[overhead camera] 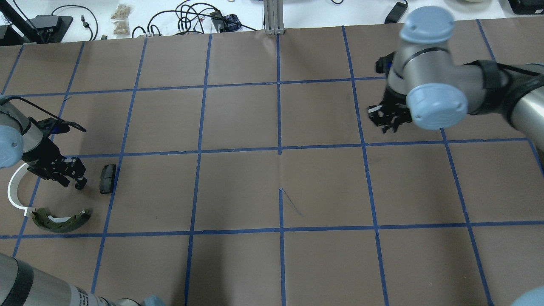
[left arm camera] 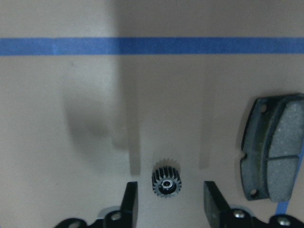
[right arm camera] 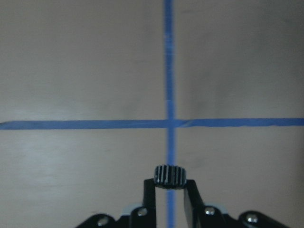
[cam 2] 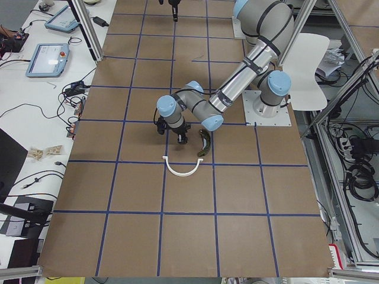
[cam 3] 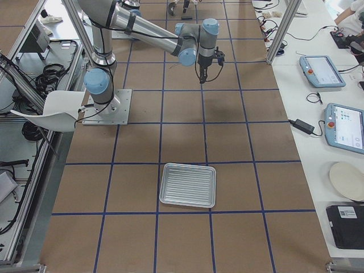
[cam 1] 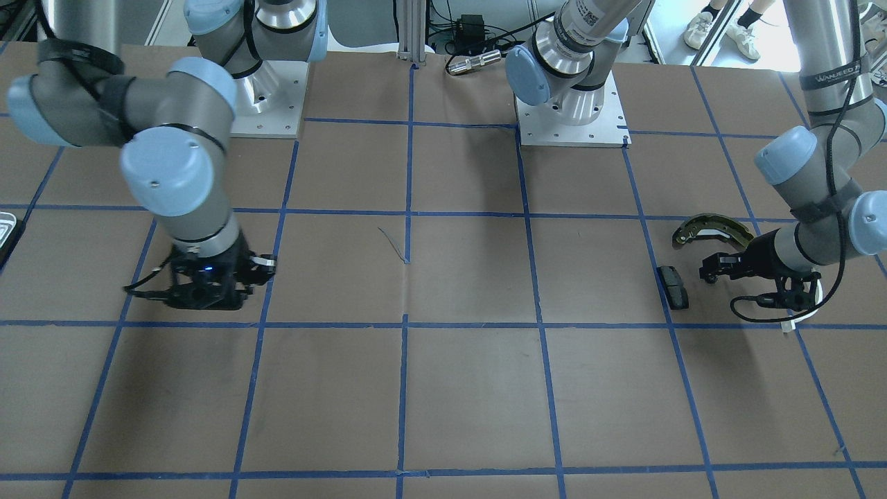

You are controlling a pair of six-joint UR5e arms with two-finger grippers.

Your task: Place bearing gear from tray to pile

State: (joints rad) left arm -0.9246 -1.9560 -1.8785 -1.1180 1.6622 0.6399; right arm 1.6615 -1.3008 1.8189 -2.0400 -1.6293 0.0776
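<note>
My left gripper [left arm camera: 169,190] is open, fingers on either side of a small black bearing gear [left arm camera: 166,181] that lies on the brown paper. This is at the pile: a dark rectangular pad [left arm camera: 273,147] just to the right, also in the overhead view [overhead camera: 108,178], the brass-and-black brake shoe [overhead camera: 61,219] and the white half-ring [overhead camera: 15,191]. The left gripper [overhead camera: 74,176] is low beside them. My right gripper [right arm camera: 169,184] is shut on a second black gear [right arm camera: 169,175], held above a blue tape crossing [overhead camera: 384,121]. The silvery tray [cam 3: 188,185] lies apart and looks bare.
Blue tape lines grid the brown paper table. The two arm bases [cam 1: 572,118] stand at the robot's edge. A sliver of the tray [cam 1: 5,232] shows at the front view's left edge. Cables and tablets lie beyond the table's far edge.
</note>
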